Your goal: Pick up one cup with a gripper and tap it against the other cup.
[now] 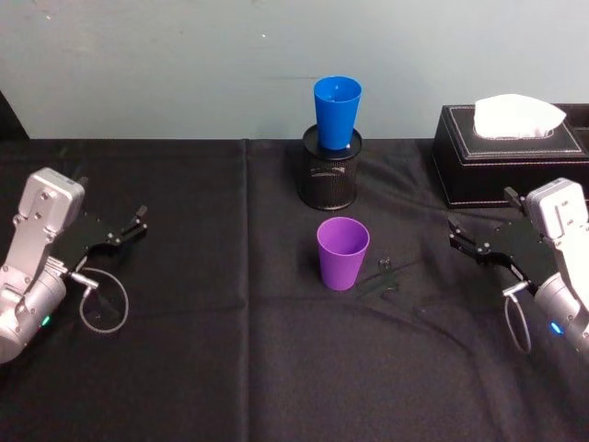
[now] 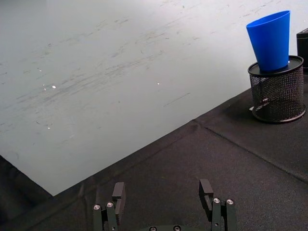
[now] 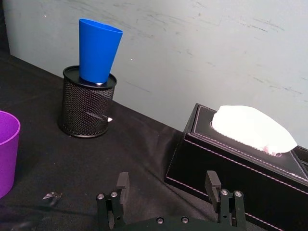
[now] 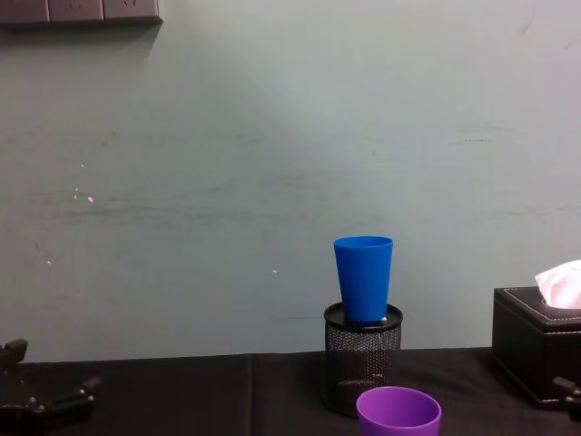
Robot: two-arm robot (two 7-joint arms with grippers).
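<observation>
The purple cup (image 1: 342, 253) stands upright and open-topped on the black cloth at the table's middle; its rim also shows in the chest view (image 4: 398, 413) and its side in the right wrist view (image 3: 6, 151). Behind it the blue cup (image 1: 337, 112) stands upright on top of a black wire-mesh pen holder (image 1: 331, 171), seen too as the blue cup (image 2: 272, 39) (image 3: 98, 50) (image 4: 363, 277). My left gripper (image 1: 138, 222) (image 2: 162, 188) rests open at the left, far from both cups. My right gripper (image 1: 457, 238) (image 3: 167, 179) rests open at the right, empty.
A black tissue box (image 1: 511, 157) with a white tissue stands at the back right, just behind my right gripper. A small piece of clear plastic lies right of the purple cup. A pale wall (image 4: 272, 182) closes the back. Black cloth (image 1: 230, 350) covers the table.
</observation>
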